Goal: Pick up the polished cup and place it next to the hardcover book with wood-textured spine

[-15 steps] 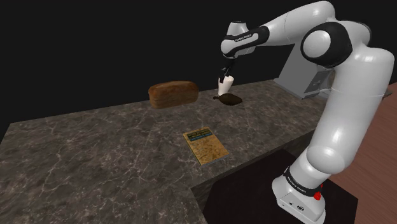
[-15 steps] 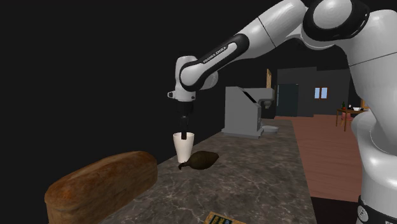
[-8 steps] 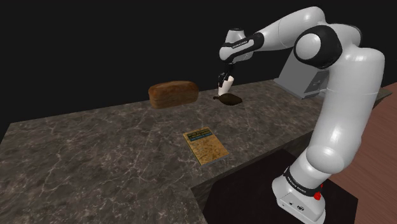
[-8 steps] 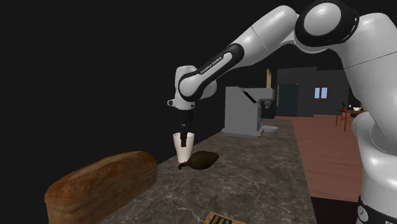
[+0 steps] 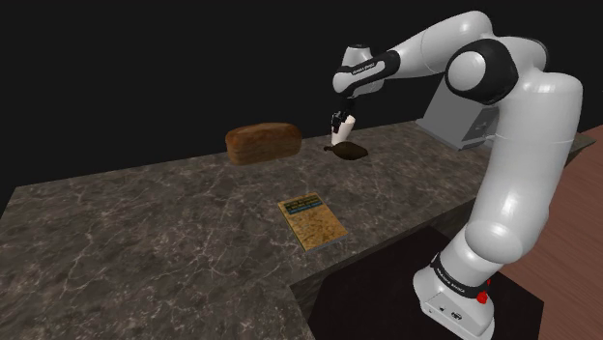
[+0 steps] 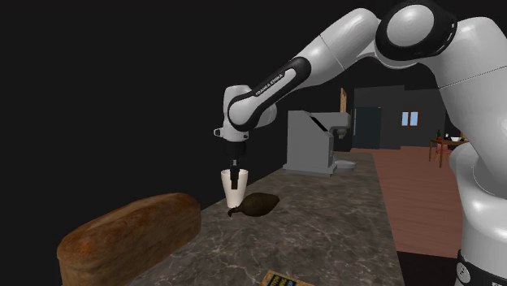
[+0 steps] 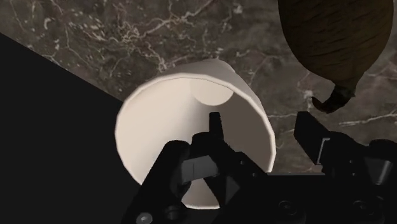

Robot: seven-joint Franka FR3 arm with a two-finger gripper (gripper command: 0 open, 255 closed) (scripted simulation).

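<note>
A white tapered cup [image 5: 344, 127] [image 6: 235, 188] [image 7: 165, 114] stands upright near the counter's far edge. My gripper [image 5: 340, 118] [image 6: 236, 168] [image 7: 261, 124] hangs over its rim, open. In the wrist view one finger reaches inside the cup and the other stands outside, with the cup's wall between them and a gap on both sides. The book [image 5: 311, 222] [image 6: 284, 281], with a wood-patterned cover, lies flat on the counter nearer the stand, well apart from the cup.
A brown stemmed fruit-like lump [image 5: 350, 150] [image 6: 256, 205] [image 7: 337, 38] lies right beside the cup. A bread loaf [image 5: 263, 142] [image 6: 130, 236] sits toward the shoulder view's left. A grey appliance [image 5: 464, 121] [image 6: 313, 142] stands at the counter's far end. A black area lies beyond the counter [image 5: 145, 222].
The gripper has come down a little further at the cup, and its fingers straddle the rim. The cup, book and loaf have not moved.
</note>
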